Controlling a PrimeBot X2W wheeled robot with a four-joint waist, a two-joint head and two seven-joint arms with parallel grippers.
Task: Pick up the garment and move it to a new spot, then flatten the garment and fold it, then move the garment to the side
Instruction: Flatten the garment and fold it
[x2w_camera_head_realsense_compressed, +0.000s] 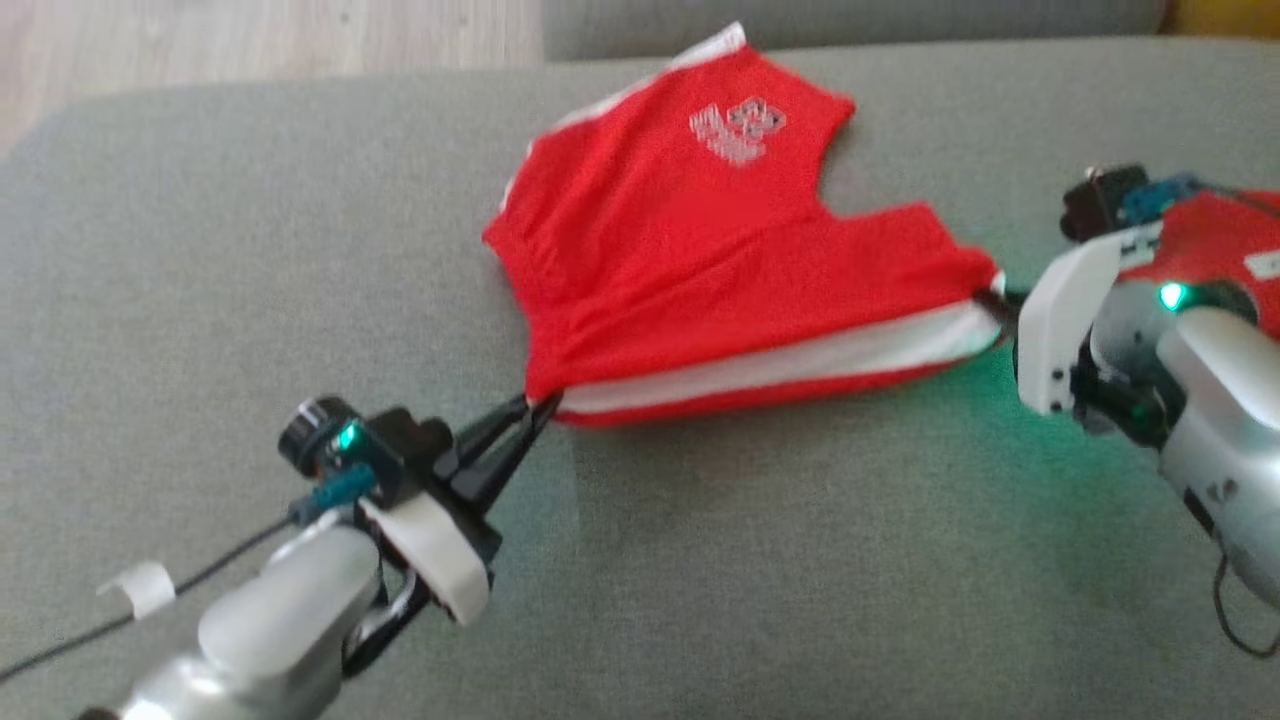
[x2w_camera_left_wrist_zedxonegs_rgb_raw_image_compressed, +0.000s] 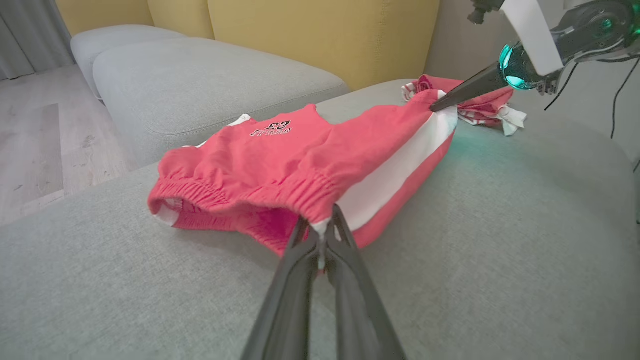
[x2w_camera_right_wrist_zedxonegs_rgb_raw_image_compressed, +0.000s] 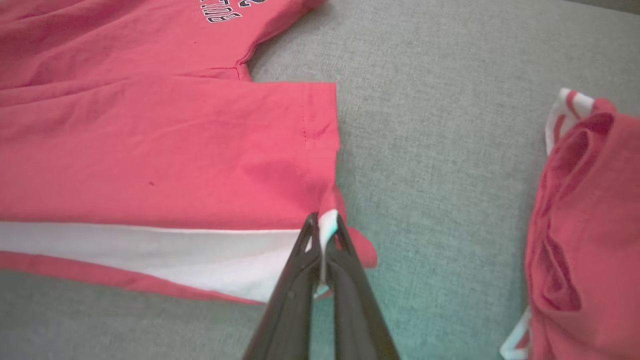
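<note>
The garment (x2w_camera_head_realsense_compressed: 700, 260) is a pair of red shorts with a white side stripe and a pale logo, spread on the grey sofa cushion (x2w_camera_head_realsense_compressed: 250, 250). My left gripper (x2w_camera_head_realsense_compressed: 535, 410) is shut on the waistband corner at its near left; the left wrist view shows that gripper (x2w_camera_left_wrist_zedxonegs_rgb_raw_image_compressed: 322, 227) pinching the gathered elastic edge of the garment (x2w_camera_left_wrist_zedxonegs_rgb_raw_image_compressed: 280, 165). My right gripper (x2w_camera_head_realsense_compressed: 995, 300) is shut on the leg hem at the stripe, and in the right wrist view it (x2w_camera_right_wrist_zedxonegs_rgb_raw_image_compressed: 324, 225) clamps the white-striped corner of the garment (x2w_camera_right_wrist_zedxonegs_rgb_raw_image_compressed: 165, 155). The near edge is stretched between both grippers.
A second red-and-white garment (x2w_camera_right_wrist_zedxonegs_rgb_raw_image_compressed: 585, 225) lies bunched on the cushion just right of my right gripper, also red cloth (x2w_camera_head_realsense_compressed: 1210, 250) behind that arm. A yellow sofa back (x2w_camera_left_wrist_zedxonegs_rgb_raw_image_compressed: 320, 35) rises beyond. Another grey cushion (x2w_camera_left_wrist_zedxonegs_rgb_raw_image_compressed: 200, 80) and wooden floor (x2w_camera_left_wrist_zedxonegs_rgb_raw_image_compressed: 35, 145) lie past the far edge.
</note>
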